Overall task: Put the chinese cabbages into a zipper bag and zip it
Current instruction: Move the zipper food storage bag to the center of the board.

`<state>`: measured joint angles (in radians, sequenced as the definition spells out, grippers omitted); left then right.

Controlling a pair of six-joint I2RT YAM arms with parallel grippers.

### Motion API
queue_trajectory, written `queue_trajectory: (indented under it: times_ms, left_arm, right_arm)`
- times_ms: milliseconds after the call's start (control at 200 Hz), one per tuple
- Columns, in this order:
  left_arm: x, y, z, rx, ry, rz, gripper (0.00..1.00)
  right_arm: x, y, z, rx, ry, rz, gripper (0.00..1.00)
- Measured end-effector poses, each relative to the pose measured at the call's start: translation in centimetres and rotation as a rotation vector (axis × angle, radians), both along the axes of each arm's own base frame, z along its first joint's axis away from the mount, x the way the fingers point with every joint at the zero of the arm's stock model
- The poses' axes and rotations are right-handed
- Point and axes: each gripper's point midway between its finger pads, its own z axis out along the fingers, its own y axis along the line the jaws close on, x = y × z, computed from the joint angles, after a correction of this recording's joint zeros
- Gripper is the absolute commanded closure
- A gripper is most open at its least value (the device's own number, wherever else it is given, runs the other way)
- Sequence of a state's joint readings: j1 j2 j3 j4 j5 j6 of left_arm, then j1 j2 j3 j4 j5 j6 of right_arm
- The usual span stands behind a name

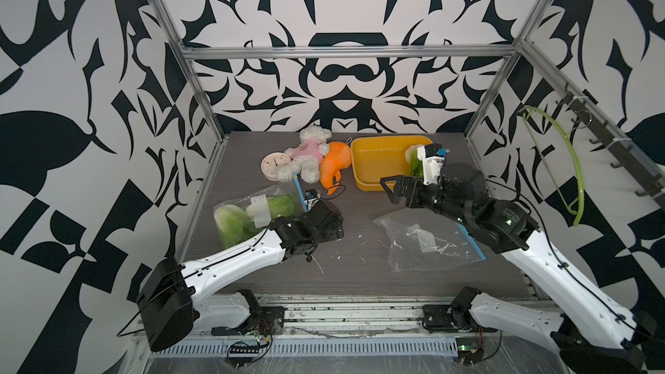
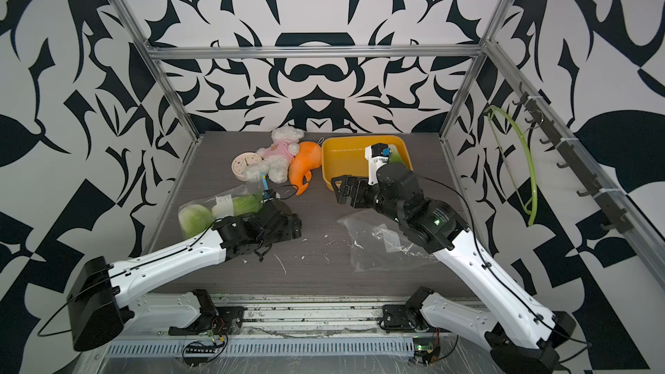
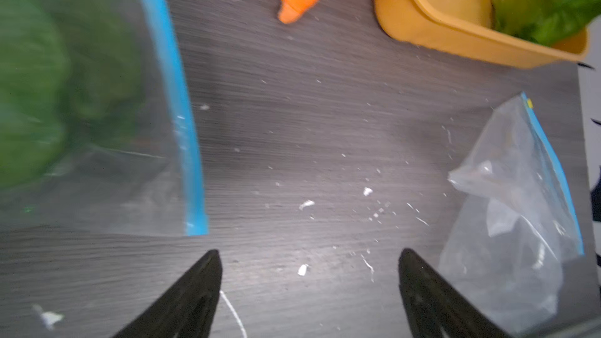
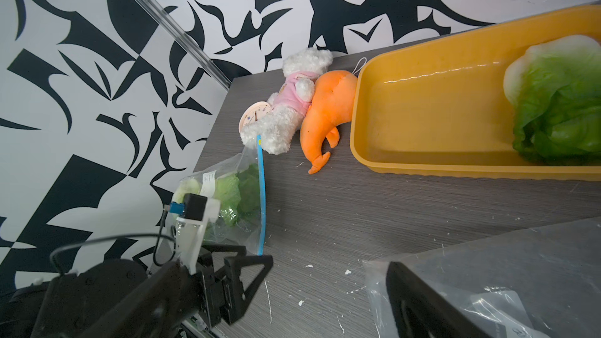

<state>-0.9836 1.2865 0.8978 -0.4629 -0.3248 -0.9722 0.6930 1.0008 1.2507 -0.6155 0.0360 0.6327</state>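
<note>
we judge we're mid-task: two chinese cabbages (image 1: 234, 223) sit inside the filled zipper bag (image 1: 259, 206) at the left of the table (image 1: 360, 268). The third cabbage (image 4: 559, 105) lies in the yellow tub (image 1: 378, 165) at far right. the bag's blue zip strip (image 3: 175, 102) runs along its right edge; the wrist view is smeared, so we can't tell whether it's pressed shut.

next move, in our judgement: the l. arm moves right to the empty bag's left edge. that needs a reach across the bare table and a grip on the thin plastic. the r. arm should stay out of the tub, leaving its cabbage there.

pose: the l. arm comes in low from near left, wrist just right of the filled bag. the left gripper (image 3: 309, 251) hangs over bare table w/ jaws spread wide and nothing between them. the r. arm rises from near right, w/ its elbow over a second, empty bag (image 1: 424, 246). the right gripper (image 1: 388, 190) points left, raised just near of the tub's near-left corner. its jaws look spread too, and it holds nothing.

the orange plush (image 1: 334, 163) lies just left of the tub, clear of both arms.
</note>
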Motion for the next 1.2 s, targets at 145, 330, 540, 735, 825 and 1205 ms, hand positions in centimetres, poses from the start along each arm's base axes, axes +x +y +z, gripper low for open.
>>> queue_trajectory:
  times_ms: [145,330,540,735,825,1205]
  left_arm:
    - [-1.2,-5.5,-0.6,-0.079,0.042,-0.107,0.05]
    - [-1.1,-10.8,-0.4,-0.217,0.072,-0.172,0.03]
    - [-0.4,-15.7,1.1,-0.348,0.071,-0.213,0.03]
    - [-0.5,-19.0,0.8,-0.396,0.103,-0.240,0.10]
    - [-0.6,-19.6,-0.4,-0.380,0.126,-0.231,0.16]
    - [0.1,-18.9,-4.6,-0.302,0.161,-0.147,0.89]
  right_arm:
    - [-0.3,-0.5,-0.1,-0.011,0.003,-0.013,0.01]
    - [-1.0,-1.7,0.5,-0.010,-0.016,-0.035,0.01]
    - [-2.0,-3.2,1.2,-0.015,-0.039,-0.061,0.01]
    - [-2.3,-4.2,1.6,-0.023,-0.059,-0.091,0.01]
    - [-2.4,-4.5,1.8,-0.020,-0.066,-0.098,0.01]
    - [-2.5,-4.7,1.9,-0.018,-0.065,-0.105,0.01]
